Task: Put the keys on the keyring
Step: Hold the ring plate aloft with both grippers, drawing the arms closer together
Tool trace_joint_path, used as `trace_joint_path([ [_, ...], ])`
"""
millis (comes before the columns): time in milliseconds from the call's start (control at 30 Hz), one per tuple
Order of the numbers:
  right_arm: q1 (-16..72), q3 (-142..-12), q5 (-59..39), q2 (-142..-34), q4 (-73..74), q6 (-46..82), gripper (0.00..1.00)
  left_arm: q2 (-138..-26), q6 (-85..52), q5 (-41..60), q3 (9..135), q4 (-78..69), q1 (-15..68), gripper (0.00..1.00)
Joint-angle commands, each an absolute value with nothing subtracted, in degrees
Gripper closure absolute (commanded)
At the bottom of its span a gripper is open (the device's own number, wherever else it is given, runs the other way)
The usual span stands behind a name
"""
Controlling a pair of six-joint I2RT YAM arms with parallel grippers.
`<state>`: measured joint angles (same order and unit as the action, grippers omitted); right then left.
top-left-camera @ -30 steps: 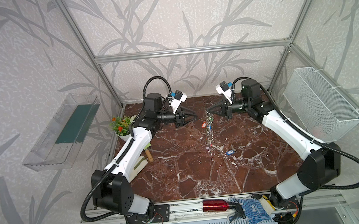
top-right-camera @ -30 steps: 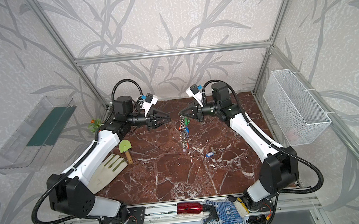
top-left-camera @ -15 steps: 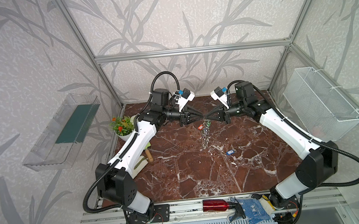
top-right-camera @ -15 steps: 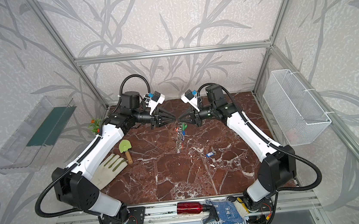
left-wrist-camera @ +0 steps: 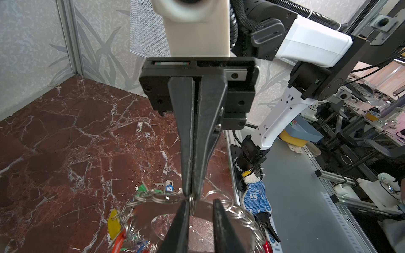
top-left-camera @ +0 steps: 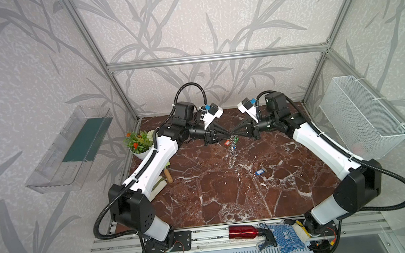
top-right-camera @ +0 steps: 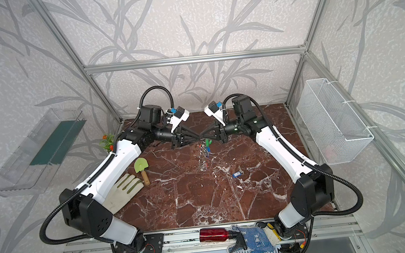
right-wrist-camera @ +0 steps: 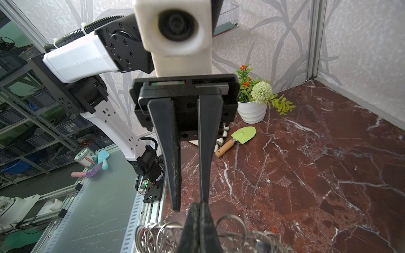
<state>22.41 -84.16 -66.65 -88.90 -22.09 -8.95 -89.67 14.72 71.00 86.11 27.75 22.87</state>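
keyring (left-wrist-camera: 153, 209) is held off the table (top-left-camera: 203, 195) by its rim in the clenched right gripper (left-wrist-camera: 190, 195), hung straight down, keys (left-wrist-camera: 114, 221) clipped on. left gripper (right-wrist-camera: 190, 204) is met tip to tip, jaws slightly apart astride that rim. blue key (top-left-camera: 260, 171) is seen on the table, nearer the right arm.

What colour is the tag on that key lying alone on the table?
Blue, white label; the lone key shows best in a top view.

Left gripper (right-wrist-camera: 189, 202) ajar, right gripper (left-wrist-camera: 190, 196) closed.
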Motion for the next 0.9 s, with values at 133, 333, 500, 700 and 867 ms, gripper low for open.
trace_joint_path([
  [133,22.59,-84.68,-69.43,-88.3,-18.8,-7.83,1.0,-90.41,16.96,70.36,87.98,28.92,23.63,0.83],
  [333,22.85,-84.55,-69.5,-88.4,-18.76,-7.74,1.0,-90.41,17.14,69.88,88.04,29.36,23.98,0.87],
  [500,22.94,-84.19,-69.43,-88.32,-18.87,-7.82,1.0,-90.37,17.05,69.36,88.26,29.47,24.17,0.91],
  [700,23.08,-84.18,-69.61,-88.21,-19.4,-8.09,1.0,-90.43,15.73,68.16,88.46,28.71,24.25,1.0],
  [867,22.98,-84.33,-68.56,-87.83,-19.09,-7.75,0.94,-88.77,7.7,65.68,84.4,18.47,24.34,1.0],
])
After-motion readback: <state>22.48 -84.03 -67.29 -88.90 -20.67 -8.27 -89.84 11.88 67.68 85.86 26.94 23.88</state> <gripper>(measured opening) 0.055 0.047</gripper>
